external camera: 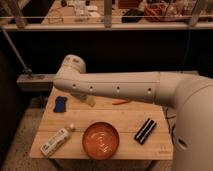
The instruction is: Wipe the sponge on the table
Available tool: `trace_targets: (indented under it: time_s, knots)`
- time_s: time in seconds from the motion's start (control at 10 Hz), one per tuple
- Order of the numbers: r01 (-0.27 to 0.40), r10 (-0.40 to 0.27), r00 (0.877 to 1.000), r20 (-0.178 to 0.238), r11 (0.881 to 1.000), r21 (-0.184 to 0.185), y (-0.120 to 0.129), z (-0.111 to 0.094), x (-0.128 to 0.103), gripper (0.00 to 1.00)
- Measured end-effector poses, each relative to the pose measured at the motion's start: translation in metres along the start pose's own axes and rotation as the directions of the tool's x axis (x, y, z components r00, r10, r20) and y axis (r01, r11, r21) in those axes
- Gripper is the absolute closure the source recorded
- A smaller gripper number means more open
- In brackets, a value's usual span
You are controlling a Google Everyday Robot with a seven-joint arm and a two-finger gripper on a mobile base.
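The sponge [60,104], a small dark blue pad, lies flat near the far left corner of the light wooden table [120,117]. My white arm [115,87] reaches in from the right and crosses above the table's far edge, with its elbow at the upper left. The gripper [90,101] is mostly hidden behind that arm. Only a pale part of it pokes out below, high over the table and a short way right of the sponge, apart from it.
An orange plate [101,140] sits at the front middle, with a white bottle [56,141] lying at the front left. A black ribbed block [145,131] is at the front right. A small orange item [121,102] lies under the arm. The grey bench rail [32,80] runs behind the table's left.
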Motion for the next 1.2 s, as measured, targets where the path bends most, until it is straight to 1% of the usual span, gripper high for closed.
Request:
trace_targets:
  time_s: [0.6,1.2]
  knots:
    - [0.082,-0.083,0.997,0.012,0.996,0.024,-0.016,0.006,-0.008,0.2]
    - [0.155,-0.156,0.988,0.022,0.987,0.051,-0.031,0.015,-0.017,0.2]
